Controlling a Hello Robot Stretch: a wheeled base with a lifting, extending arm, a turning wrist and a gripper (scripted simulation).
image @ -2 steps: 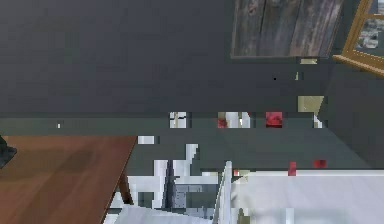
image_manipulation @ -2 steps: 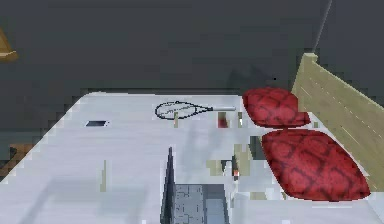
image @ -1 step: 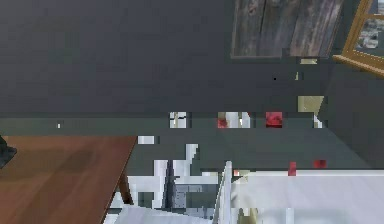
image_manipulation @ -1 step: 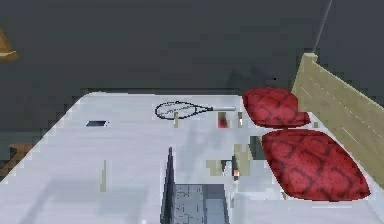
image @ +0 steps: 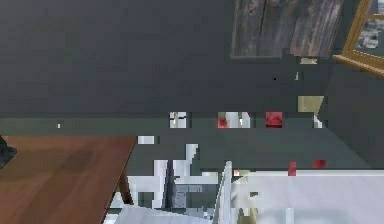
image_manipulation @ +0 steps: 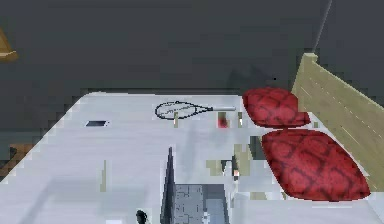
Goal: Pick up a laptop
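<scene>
The laptop [image_manipulation: 185, 195] lies on the white bed [image_manipulation: 110, 160], at its near edge, about in the middle of the arm side view; its lid [image_manipulation: 168, 182] stands upright, seen edge-on, with the grey keyboard part [image_manipulation: 192, 204] to its right. Farther on the bed lies a racket [image_manipulation: 188, 108], and two red pillows [image_manipulation: 312, 165] lie at the right by the headboard [image_manipulation: 335, 95]. In what state the gripper is, I cannot tell. I judge that the step in hand is to bring the arm to the laptop, and the base seems placed almost well for this, because the laptop is near the line where the arm reaches. To do it well, the arm should first rise above the bed and then go out only a little. The fingers should take a thin edge, better the keyboard part than the lid, because the lid can fold on its hinge. The bed is probably soft, so pressing down can tilt the laptop; a slow descent is safer. The pillows are close at the right, so the wrist should not swing that way.
</scene>
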